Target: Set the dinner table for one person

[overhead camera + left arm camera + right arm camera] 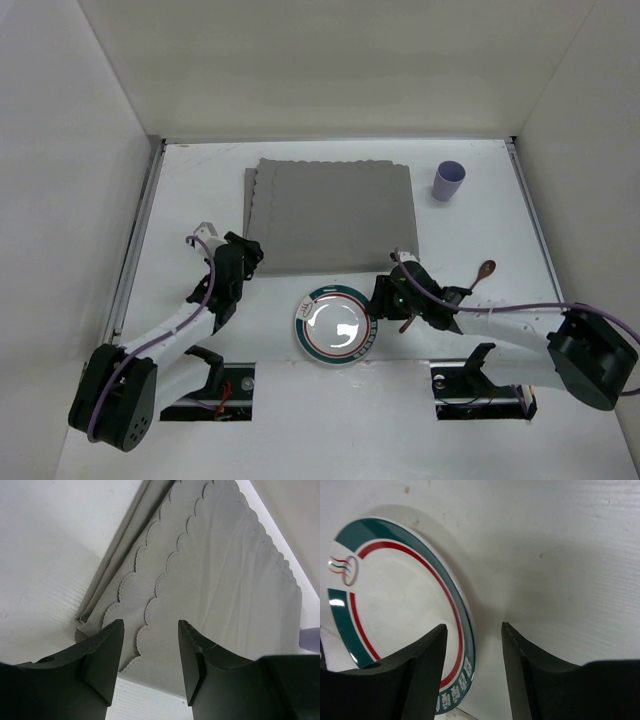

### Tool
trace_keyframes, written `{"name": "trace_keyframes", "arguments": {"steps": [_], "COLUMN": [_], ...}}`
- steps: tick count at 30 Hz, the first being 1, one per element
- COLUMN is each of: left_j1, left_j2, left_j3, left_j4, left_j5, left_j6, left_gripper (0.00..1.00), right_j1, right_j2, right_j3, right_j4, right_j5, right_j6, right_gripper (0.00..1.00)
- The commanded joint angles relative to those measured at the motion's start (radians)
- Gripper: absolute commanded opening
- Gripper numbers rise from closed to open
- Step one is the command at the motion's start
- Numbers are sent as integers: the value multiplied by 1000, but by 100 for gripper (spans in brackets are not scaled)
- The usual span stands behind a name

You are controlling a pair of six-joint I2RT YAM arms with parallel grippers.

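Top view: the white table (200,190) is carrying everything between its side rails. A grey mat (330,215) is lying at the far middle, with a plate (335,325) just in front of its near edge. A purple cup (448,181) is standing far right and a wooden spoon (482,272) is lying right of the plate. The left end effector (248,252) is hovering at the mat's near left corner, the right end effector (380,298) at the plate's right rim.

Left wrist view: the left end effector (150,625) is standing wide and empty over the mat's (215,580) layered scalloped edges.

Right wrist view: the right end effector (474,627) is gaping wide, straddling the plate's (395,605) rim without gripping it.

The plate placing seems to be in hand. Next the right arm would need to be closing on the rim and carrying the plate onto the mat.
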Motion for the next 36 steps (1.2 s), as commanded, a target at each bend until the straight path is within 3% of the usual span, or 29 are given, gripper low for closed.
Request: {"name": "trace_keyframes", "arguments": {"steps": [1,7,11,13,18,22,32,36], "left_j1": [5,17,20,30,94,134,159,146], "left_j2": [3,7,33,35,30,9,48,76], "left_j3": [33,27,33,29,15,-31,-85,-85], "left_j4": [54,73,82,93,105,142,200,234], "left_j5": [5,18,28,15,6,-3,43,66], "left_j6": [16,4,4,6,-7,-34,-67,-68], "left_gripper": [45,46,46,46,47,47,48,48], "right_j1": [13,6,-9,-7,0,-65,-340,-377], "right_j2": [44,121,120,100,3,49,460,603], "right_j3": [15,-8,-31,-25,59,205,596,729], "right_j4": [50,149,220,219,223,262,360,351], "right_j5": [-33,-101,-184,-209,-276,-278,-203,-140], "right_j6": [18,27,47,38,32,30,98,132], "right_gripper": [52,32,14,10,9,9,9,10]}}
